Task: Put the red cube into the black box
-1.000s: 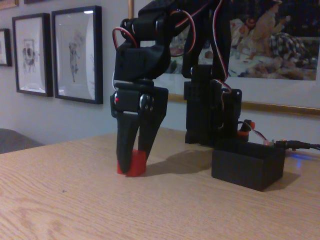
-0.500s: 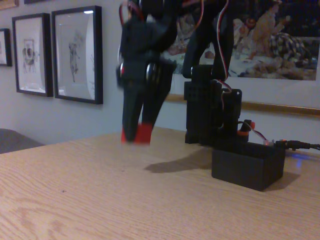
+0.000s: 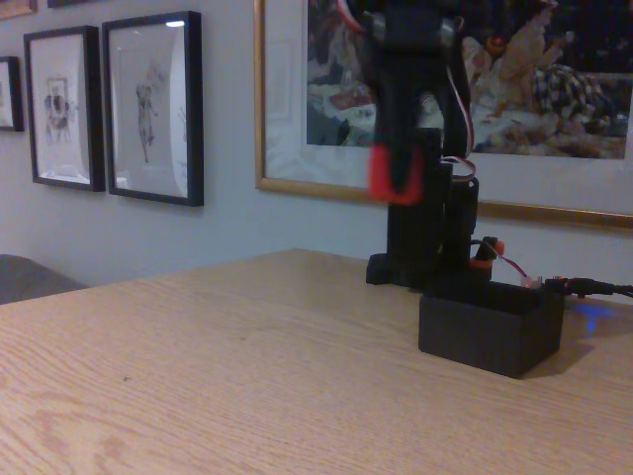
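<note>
Raised since the earlier frame, the black two-finger hand (image 3: 398, 183) grips the small matte red cube (image 3: 394, 175) above the counter (image 3: 198, 376), left of the low black open-top box (image 3: 490, 332).

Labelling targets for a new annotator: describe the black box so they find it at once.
Start at the wooden table and go to its right side, in front of the tall black robot base tower. The black box sits there on the tabletop. Unlike the tower, it is low, wider than tall, plain matte and open-topped, with no wires on its walls.
</note>
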### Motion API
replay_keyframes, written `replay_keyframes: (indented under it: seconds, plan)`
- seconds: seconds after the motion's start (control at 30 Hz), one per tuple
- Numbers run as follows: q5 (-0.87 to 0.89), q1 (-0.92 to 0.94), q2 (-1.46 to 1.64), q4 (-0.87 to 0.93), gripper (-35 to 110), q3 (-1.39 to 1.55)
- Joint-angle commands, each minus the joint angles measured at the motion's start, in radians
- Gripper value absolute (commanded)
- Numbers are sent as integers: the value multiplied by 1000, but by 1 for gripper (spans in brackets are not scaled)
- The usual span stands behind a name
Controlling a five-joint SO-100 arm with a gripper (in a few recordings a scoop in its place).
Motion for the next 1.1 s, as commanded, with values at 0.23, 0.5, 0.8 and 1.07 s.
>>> replay_keyframes:
  seconds: [0.23,0.5,0.8,1.07]
  plan:
    - [67,262,-101,-49,-18,21]
    - [-2,344,-192,-147,-18,95]
    - [-25,330,-150,-196,-17,155]
    - [-26,311,-160,-222,0,190]
